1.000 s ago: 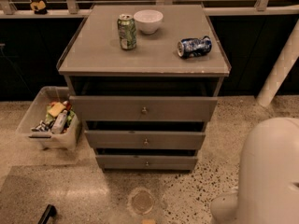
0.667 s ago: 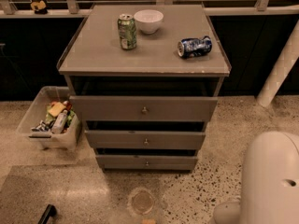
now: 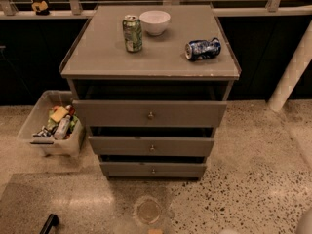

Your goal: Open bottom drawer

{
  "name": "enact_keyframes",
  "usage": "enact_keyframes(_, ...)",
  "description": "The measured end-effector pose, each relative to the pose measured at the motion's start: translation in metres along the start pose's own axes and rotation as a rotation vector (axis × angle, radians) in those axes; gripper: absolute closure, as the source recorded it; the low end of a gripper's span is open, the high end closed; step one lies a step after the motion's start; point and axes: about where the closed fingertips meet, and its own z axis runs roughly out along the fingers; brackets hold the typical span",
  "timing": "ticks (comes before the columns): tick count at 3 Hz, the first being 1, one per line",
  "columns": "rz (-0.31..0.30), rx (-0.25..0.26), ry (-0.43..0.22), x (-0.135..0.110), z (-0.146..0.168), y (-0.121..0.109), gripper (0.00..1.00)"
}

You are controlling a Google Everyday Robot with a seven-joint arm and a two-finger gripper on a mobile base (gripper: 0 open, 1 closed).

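The bottom drawer is the slimmest grey-brown front of three, at the foot of the cabinet, with a small round metal knob. None of its inside shows. Above it are the mid-sized front and the tallest front, each with a dark gap over it. My gripper is out of view. Only a sliver of my white arm shows at the bottom right corner, well away from the drawers.
On the cabinet top stand a green can, a white bowl and a blue can lying on its side. A clear bin of items sits on the floor to the left. A white post slants at the right. A small black object lies at the bottom left.
My white arm has drawn back down and to the right, from filling the lower right to almost out of view. The drawers and the things on top have not moved.
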Motion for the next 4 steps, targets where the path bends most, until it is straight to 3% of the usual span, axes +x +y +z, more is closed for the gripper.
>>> enact_keyframes(1, 0.006, -0.064, -0.085, -0.011, 0.022, 0.010, 0.00)
enact_keyframes(2, -0.001, -0.059, -0.078, -0.009, 0.021, 0.009, 0.00)
enact_keyframes(3, -0.045, -0.051, -0.090, -0.023, 0.022, 0.004, 0.00)
enact_keyframes(4, -0.223, -0.021, -0.126, -0.079, 0.011, 0.006, 0.00)
